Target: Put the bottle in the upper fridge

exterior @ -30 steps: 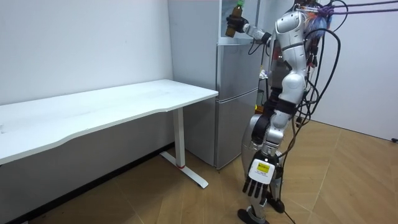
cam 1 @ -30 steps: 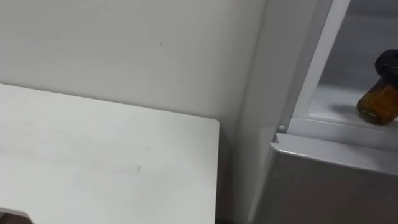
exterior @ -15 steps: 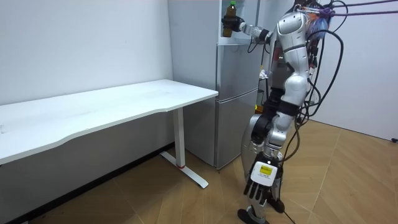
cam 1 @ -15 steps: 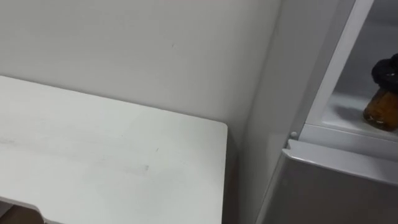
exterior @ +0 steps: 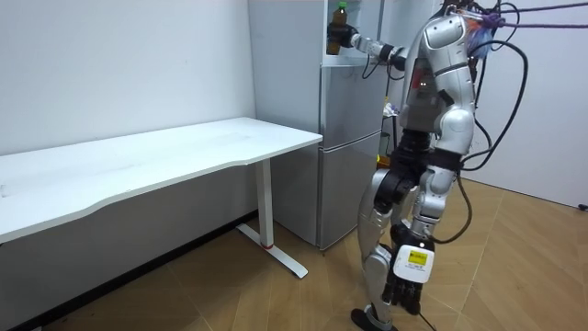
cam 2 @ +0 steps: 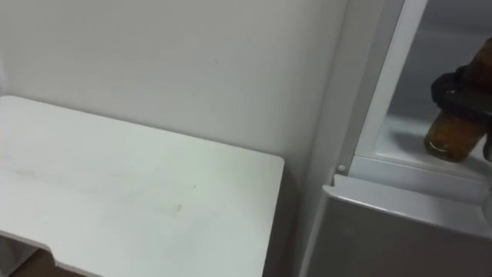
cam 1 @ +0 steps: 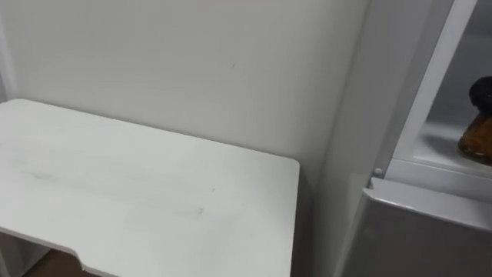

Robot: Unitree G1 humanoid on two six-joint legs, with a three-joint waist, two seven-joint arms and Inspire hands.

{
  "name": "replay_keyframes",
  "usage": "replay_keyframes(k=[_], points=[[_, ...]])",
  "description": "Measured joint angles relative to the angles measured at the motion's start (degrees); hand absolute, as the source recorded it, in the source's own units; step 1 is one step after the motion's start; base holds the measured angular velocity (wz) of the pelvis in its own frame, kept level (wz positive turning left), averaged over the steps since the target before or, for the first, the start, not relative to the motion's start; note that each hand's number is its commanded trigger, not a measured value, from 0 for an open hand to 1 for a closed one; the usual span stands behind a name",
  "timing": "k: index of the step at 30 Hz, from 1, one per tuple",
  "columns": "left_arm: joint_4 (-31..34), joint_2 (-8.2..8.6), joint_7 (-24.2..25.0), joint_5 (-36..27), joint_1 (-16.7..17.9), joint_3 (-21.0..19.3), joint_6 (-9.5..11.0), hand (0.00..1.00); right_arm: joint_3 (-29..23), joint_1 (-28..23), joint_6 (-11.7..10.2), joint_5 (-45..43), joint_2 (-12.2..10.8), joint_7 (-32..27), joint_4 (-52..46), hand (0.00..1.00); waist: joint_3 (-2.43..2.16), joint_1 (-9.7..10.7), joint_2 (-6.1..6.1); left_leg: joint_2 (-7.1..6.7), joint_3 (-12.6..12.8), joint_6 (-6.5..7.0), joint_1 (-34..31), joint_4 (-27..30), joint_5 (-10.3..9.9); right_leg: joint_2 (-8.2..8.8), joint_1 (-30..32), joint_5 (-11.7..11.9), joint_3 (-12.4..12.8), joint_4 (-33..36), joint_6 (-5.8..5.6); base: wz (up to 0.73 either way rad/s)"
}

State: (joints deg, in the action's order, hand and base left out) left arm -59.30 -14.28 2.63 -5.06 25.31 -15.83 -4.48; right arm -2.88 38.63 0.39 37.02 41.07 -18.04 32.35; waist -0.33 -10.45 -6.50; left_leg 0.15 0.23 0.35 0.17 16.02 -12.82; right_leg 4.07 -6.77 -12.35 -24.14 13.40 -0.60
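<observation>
An amber bottle (cam 2: 450, 138) stands upright inside the open upper fridge compartment (cam 2: 384, 92), its base at the white shelf. My right hand (cam 2: 460, 91) is curled round the bottle's middle, and its arm reaches in from the right. In the left eye view the bottle (cam 1: 478, 140) and the right hand (cam 1: 483, 91) sit at the right edge. In the room view I stand before the silver fridge (exterior: 349, 138) with the right arm stretched up to the bottle (exterior: 340, 13). My left hand (exterior: 409, 276) hangs low beside my leg, fingers relaxed.
A white desk (cam 1: 138, 192) stands against the wall left of the fridge, with a narrow gap between them. The lower fridge door (cam 2: 400, 231) is closed below the compartment. Wooden floor lies behind me in the room view.
The eye view has shifted, so the desk and fridge now sit further right and lower. In the room view my body has moved right, away from the fridge, and the left hand has swung along.
</observation>
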Motion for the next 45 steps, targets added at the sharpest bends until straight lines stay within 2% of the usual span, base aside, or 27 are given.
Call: replay_keyframes(k=[3,6,9,15,19,28,31,36,41,45], points=[[1.89,0.01,0.00,-1.36,-0.04,0.21,-0.64,0.00,0.41,0.43,-1.03,-0.97,0.05,-0.12,0.80,0.00,0.06,0.23,0.11,0.06,-1.33,-0.12,-2.65,1.78,-0.08,-0.23,0.80,0.09,-1.82,-0.50,0.14,0.26],[3.37,-0.25,-1.04,-4.37,-0.05,0.26,-0.58,0.00,1.32,0.81,-3.01,-1.06,0.05,0.06,1.31,0.00,0.42,-0.68,0.81,0.12,-1.91,-0.20,-3.88,2.58,-0.01,-0.32,1.39,0.26,-2.73,-0.50,0.43,0.14],[3.87,-0.68,-1.32,-4.36,-0.06,0.23,-0.52,0.00,3.29,0.74,-2.30,-1.70,0.07,0.01,3.89,0.00,0.49,-1.36,1.04,-0.01,-2.70,-0.20,-5.30,3.33,0.01,-0.28,2.21,0.31,-3.32,-0.32,0.51,0.11],[4.18,-1.45,-1.36,-4.42,0.07,0.46,-0.42,0.00,3.86,0.86,-3.61,-1.74,1.54,-0.10,4.59,0.00,0.48,-1.68,1.03,-0.03,-3.61,-0.23,-8.00,4.61,0.24,-0.25,4.17,0.39,-4.17,0.38,0.65,0.08],[4.66,-2.43,-2.13,-4.53,-0.02,1.85,-0.24,0.00,5.53,1.76,-4.68,-1.98,2.26,-1.31,5.58,0.00,0.61,-2.87,1.16,0.31,-3.22,-0.38,-9.10,5.20,0.35,-0.41,5.62,0.70,-3.31,0.99,1.16,-0.08],[5.55,-3.07,-2.02,-6.58,-0.01,3.83,0.14,0.00,8.49,2.87,-6.20,-1.96,3.17,-1.98,8.23,0.00,0.95,-2.88,1.45,0.33,-3.57,-0.40,-9.60,5.84,0.36,-0.31,5.63,0.70,-3.49,1.04,1.30,0.03],[6.72,-3.41,-2.05,-6.58,-0.03,3.81,0.22,0.00,8.65,2.86,-6.66,-1.83,3.17,-1.79,8.30,0.00,1.04,-2.84,1.29,0.34,-3.47,-0.46,-9.57,5.80,0.42,-0.43,5.47,0.69,-3.19,0.00,1.40,-0.01],[6.94,-5.16,-2.02,-6.70,-0.03,3.89,1.03,0.00,9.57,2.81,-6.76,-1.25,3.17,-1.74,8.56,0.00,1.03,-2.57,0.31,0.45,-3.40,-0.52,-9.47,5.61,0.54,-1.13,5.14,0.94,-2.89,-0.77,1.46,-0.02],[6.85,-5.25,-1.93,-6.69,-0.02,3.88,1.11,0.00,9.59,2.80,-6.59,-1.05,3.16,-1.74,8.94,0.00,1.10,-2.56,-0.28,0.48,-3.35,-0.52,-9.51,5.52,0.53,-1.17,5.21,1.00,-2.81,-1.01,1.43,0.00],[7.04,-5.23,-1.92,-6.67,-0.02,3.74,1.08,0.00,9.61,2.73,-6.12,2.76,3.19,-1.57,8.94,0.00,0.96,-2.48,-0.87,0.81,-3.10,-0.59,-9.48,5.28,0.54,-1.40,4.84,1.40,-2.64,-1.84,1.55,0.00]])
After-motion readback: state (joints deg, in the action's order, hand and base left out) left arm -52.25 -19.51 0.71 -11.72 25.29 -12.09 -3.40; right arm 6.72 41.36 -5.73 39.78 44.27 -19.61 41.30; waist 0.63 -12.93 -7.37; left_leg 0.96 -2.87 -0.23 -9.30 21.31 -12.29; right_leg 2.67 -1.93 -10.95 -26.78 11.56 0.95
